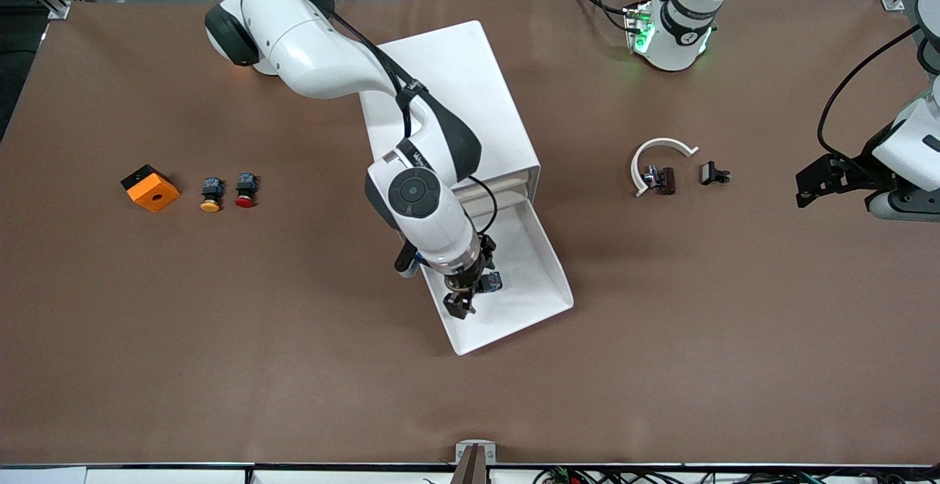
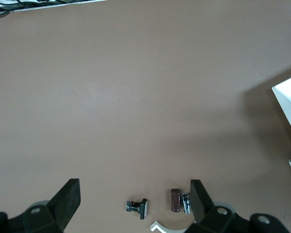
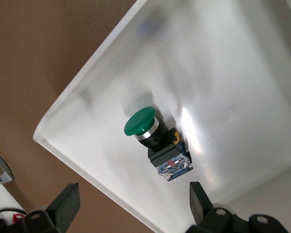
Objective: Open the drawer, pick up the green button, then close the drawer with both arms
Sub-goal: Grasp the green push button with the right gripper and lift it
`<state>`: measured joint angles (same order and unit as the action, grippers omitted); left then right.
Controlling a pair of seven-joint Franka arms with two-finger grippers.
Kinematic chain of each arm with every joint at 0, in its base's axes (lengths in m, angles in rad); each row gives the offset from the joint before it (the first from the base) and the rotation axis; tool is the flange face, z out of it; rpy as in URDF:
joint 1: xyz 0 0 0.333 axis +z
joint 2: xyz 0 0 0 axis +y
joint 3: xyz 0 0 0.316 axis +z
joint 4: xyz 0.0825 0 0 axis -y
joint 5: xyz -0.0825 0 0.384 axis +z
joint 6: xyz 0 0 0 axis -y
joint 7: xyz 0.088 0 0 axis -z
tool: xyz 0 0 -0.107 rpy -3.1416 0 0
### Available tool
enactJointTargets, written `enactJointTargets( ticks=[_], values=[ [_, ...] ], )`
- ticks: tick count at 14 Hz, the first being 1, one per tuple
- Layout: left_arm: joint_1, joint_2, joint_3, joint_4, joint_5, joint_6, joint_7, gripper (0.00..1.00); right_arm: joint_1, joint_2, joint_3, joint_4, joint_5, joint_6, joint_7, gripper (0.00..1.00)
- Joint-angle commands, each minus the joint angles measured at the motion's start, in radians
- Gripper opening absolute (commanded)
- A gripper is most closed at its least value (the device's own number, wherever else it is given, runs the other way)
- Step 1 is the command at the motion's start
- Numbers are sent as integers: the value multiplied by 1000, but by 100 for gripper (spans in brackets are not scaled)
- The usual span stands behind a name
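The drawer [image 1: 530,260], lowest in the white cabinet [image 1: 455,87], stands pulled out toward the front camera. In it lies the button [image 3: 153,136] on its side, green cap and dark blue-black body. In the front view the button [image 1: 495,282] shows only partly beside the right hand. My right gripper [image 1: 470,291] hangs open over the drawer at the right arm's end, and nothing is between its fingers [image 3: 68,204]. My left gripper [image 1: 809,187] waits open over bare table at the left arm's end, holding nothing [image 2: 134,200].
An orange block [image 1: 150,188], a yellow-capped button [image 1: 211,195] and a red-capped button [image 1: 246,190] lie toward the right arm's end. A white curved piece [image 1: 659,152] and two small dark parts [image 1: 661,179] [image 1: 714,174] lie between the cabinet and my left gripper.
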<state>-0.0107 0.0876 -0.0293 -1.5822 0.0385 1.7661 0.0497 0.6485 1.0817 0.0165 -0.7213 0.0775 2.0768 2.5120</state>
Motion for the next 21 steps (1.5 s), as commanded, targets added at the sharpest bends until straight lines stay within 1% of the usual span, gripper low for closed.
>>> enactJointTargets(
  ticks=[1, 5, 8, 15, 21],
  values=[
    [-9, -12, 12, -1, 15, 0, -8, 100, 25, 30, -18, 48, -13, -29, -138, 100],
    [-11, -12, 12, 1, 15, 0, -10, 100, 51, 56, -27, 45, -13, -21, -150, 100],
    [-9, -12, 11, 8, 14, 0, -10, 100, 51, 70, -26, 45, -11, -23, -163, 100],
    [-9, -9, 12, 14, 4, 3, -10, 100, 43, 86, -29, 45, -13, 5, -265, 100],
    [-11, -9, 12, 14, 3, 3, -10, 100, 46, 113, -29, 43, -13, 40, -266, 100]
  ],
)
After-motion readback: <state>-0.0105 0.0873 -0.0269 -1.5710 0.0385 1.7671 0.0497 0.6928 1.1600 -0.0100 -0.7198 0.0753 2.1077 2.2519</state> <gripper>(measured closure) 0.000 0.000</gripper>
